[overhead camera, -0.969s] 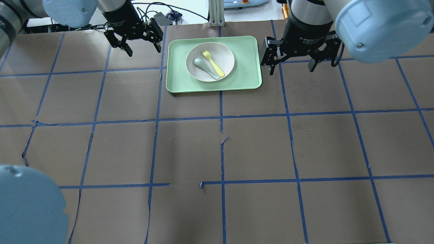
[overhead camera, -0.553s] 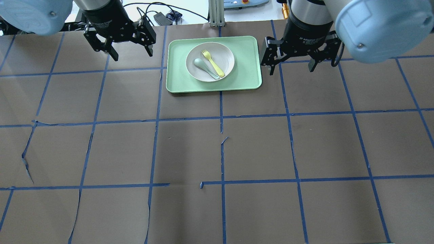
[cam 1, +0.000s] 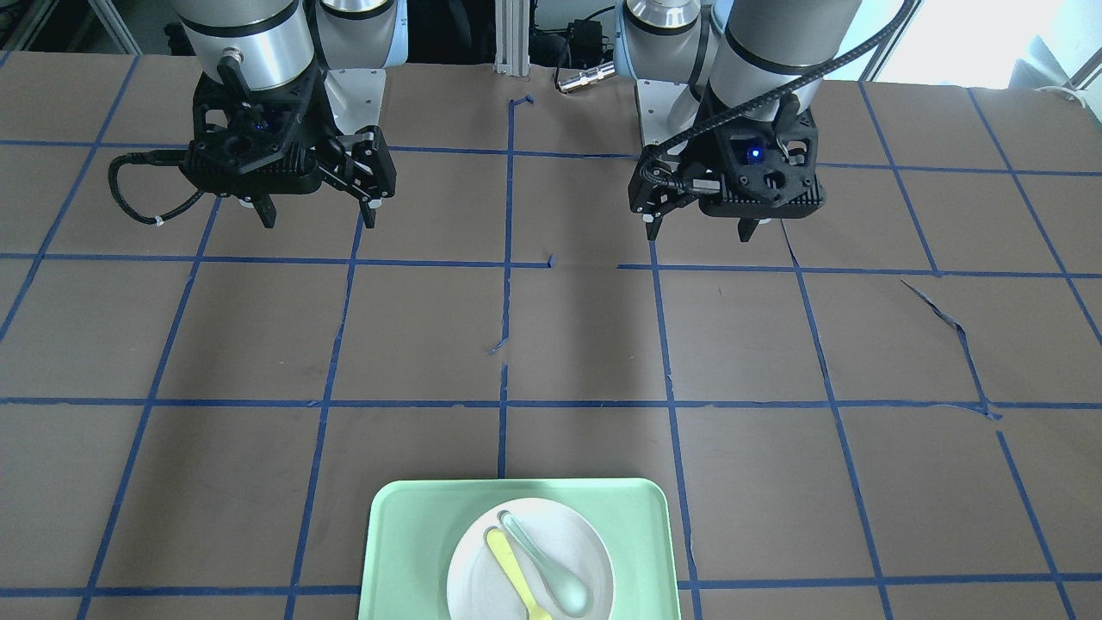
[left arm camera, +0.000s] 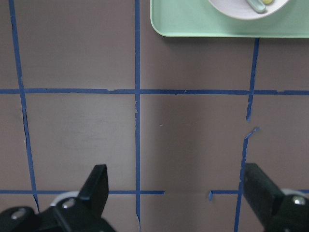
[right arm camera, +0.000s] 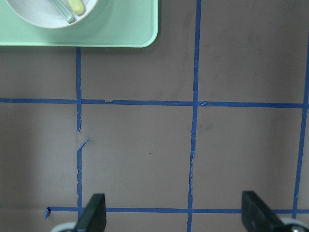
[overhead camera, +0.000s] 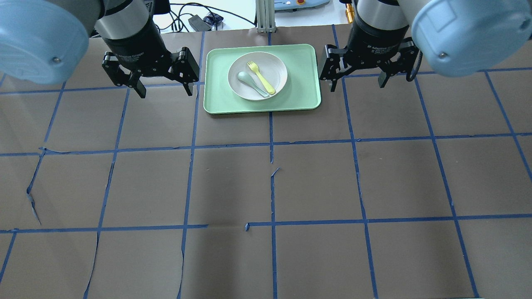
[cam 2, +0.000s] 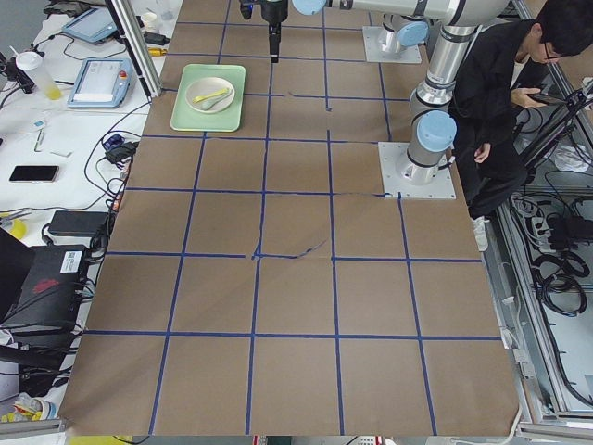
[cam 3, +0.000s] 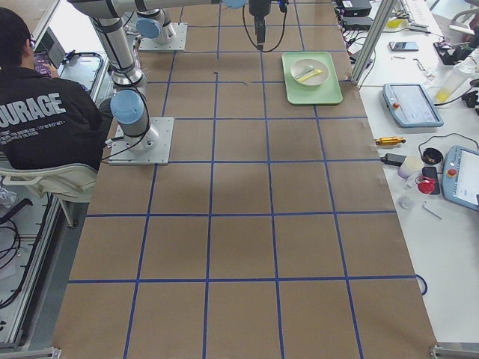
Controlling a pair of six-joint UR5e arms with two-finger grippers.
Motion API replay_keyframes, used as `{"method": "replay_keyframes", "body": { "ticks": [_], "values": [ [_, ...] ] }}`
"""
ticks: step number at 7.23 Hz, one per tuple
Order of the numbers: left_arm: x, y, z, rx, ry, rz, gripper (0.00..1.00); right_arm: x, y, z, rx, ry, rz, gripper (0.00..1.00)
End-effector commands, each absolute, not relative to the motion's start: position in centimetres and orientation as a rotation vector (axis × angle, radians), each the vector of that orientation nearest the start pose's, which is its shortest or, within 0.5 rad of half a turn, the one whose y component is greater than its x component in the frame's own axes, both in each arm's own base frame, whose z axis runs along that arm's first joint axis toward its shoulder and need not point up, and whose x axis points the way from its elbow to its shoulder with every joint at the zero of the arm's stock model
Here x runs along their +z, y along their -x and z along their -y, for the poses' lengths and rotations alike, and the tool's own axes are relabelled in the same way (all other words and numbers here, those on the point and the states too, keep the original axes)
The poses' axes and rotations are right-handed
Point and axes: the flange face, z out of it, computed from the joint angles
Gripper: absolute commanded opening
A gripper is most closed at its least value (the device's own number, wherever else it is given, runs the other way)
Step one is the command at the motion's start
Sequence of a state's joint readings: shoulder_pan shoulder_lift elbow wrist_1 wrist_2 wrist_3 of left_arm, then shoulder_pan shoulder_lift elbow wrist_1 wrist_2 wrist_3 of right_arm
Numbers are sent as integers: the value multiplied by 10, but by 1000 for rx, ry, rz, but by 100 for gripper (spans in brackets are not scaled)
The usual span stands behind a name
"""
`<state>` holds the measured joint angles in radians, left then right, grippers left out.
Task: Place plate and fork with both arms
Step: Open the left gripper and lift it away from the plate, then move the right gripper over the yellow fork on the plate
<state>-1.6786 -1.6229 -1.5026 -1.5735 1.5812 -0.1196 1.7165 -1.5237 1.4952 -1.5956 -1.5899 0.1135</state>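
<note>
The white plate (overhead camera: 275, 67) lies in the mint-green tray (overhead camera: 299, 83) at the table's far middle. The pale-yellow fork (overhead camera: 260, 77) lies in the plate beside a grey-green spoon (overhead camera: 251, 83). My left gripper (overhead camera: 166, 92) is open and empty, above the table just left of the tray. My right gripper (overhead camera: 357, 85) is open and empty, just right of the tray. In the front view the plate (cam 1: 587, 551), fork (cam 1: 512, 577) and tray (cam 1: 405, 551) are at the bottom; the left gripper (cam 1: 699, 232) and right gripper (cam 1: 318, 220) hang open. Both wrist views show the tray's near edge (left arm camera: 203, 24) (right arm camera: 120, 29).
The table is brown paper with a blue tape grid, torn in places (overhead camera: 33, 199). Cables and a metal post (overhead camera: 264, 16) stand behind the tray. An operator (cam 2: 505, 93) sits behind the robot's bases. Devices lie on the white side bench (cam 3: 419, 105).
My left gripper has moved nearer, to the tray's left side, still open. The right gripper, plate, fork and spoon have not moved.
</note>
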Motion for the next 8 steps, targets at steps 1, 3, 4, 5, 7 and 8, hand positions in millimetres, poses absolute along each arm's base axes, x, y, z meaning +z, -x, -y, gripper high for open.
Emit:
{"method": "replay_keyframes", "body": {
  "ticks": [1,3,4,5,7,8],
  "values": [
    [498,187,488,-31,19,-3128,100,500,-208,499,-116,29,-3138,100],
    [498,187,488,-31,19,-3128,100,452,-236,536,-175,-70,-3123,100],
    [498,187,488,-31,19,-3128,100,420,-267,556,-211,0,-3115,100],
    [499,188,488,-34,19,-3128,100,388,-285,602,-402,15,-3059,100],
    [496,188,488,-24,19,-3128,100,344,-309,674,-477,32,-3031,100],
    [496,187,488,-27,17,-3128,100,330,-326,700,-502,82,-2964,100]
  ]
}}
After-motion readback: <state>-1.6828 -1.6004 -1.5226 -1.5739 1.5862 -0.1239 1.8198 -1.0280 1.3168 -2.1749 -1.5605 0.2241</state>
